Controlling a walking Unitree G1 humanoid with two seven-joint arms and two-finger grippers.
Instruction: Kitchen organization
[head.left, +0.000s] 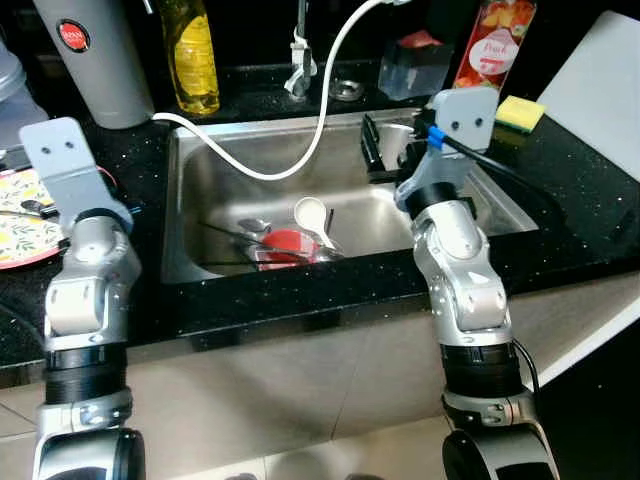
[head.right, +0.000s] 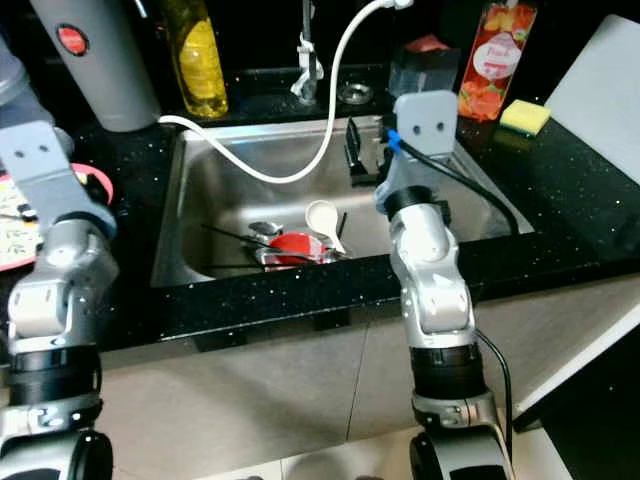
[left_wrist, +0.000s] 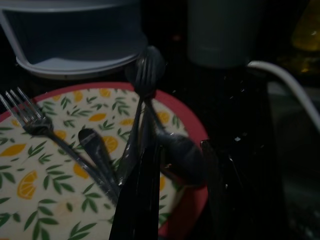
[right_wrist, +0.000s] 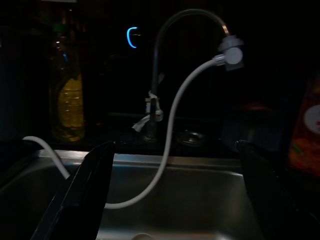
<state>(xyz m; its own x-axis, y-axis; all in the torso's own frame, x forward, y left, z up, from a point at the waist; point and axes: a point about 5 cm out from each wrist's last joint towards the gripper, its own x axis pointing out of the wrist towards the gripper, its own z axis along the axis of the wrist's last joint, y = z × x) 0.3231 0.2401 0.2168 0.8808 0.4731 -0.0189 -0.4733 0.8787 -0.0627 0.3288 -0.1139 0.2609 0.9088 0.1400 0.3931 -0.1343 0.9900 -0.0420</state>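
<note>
My left gripper (left_wrist: 177, 146) hovers low over a red-rimmed plate (left_wrist: 45, 200) printed with lemons and leaves, left of the sink. Its fingers stand open around a spoon (left_wrist: 180, 156). A fork (left_wrist: 144, 70) runs along one finger (left_wrist: 142, 200), and another fork (left_wrist: 30, 117) lies further out on the plate. My right gripper (right_wrist: 175, 145) is open above the back right of the steel sink (head.left: 200, 200), facing the faucet (right_wrist: 155, 100). In the sink lie a red dish (head.left: 288, 243), a white scoop (head.left: 312, 213) and some cutlery (head.left: 225, 232).
A white hose (head.left: 300, 150) loops from the faucet across the sink onto the left counter. Behind stand a yellow bottle (head.left: 192, 55), a grey canister (head.left: 95, 60), a clear container (head.left: 415, 65), a juice carton (head.left: 493, 40) and a sponge (head.left: 520, 113). A white board (head.left: 600, 90) lies at the right.
</note>
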